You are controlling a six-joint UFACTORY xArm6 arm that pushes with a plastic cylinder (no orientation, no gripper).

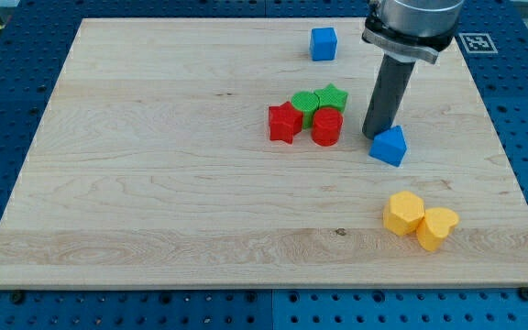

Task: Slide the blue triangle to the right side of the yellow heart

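The blue triangle (pixel 390 146) lies right of the board's middle. The yellow heart (pixel 437 227) lies at the lower right, touching a yellow hexagon block (pixel 402 212) on its left. My tip (pixel 374 136) stands just at the blue triangle's upper left edge, touching or almost touching it. The triangle is above and to the left of the heart, about a block's length away.
A red star (pixel 284 122), a red cylinder (pixel 326 126), a green cylinder (pixel 304 103) and a green star (pixel 333 97) cluster left of my tip. A blue cube (pixel 323 43) sits near the top edge. The wooden board (pixel 154 183) lies on a blue perforated table.
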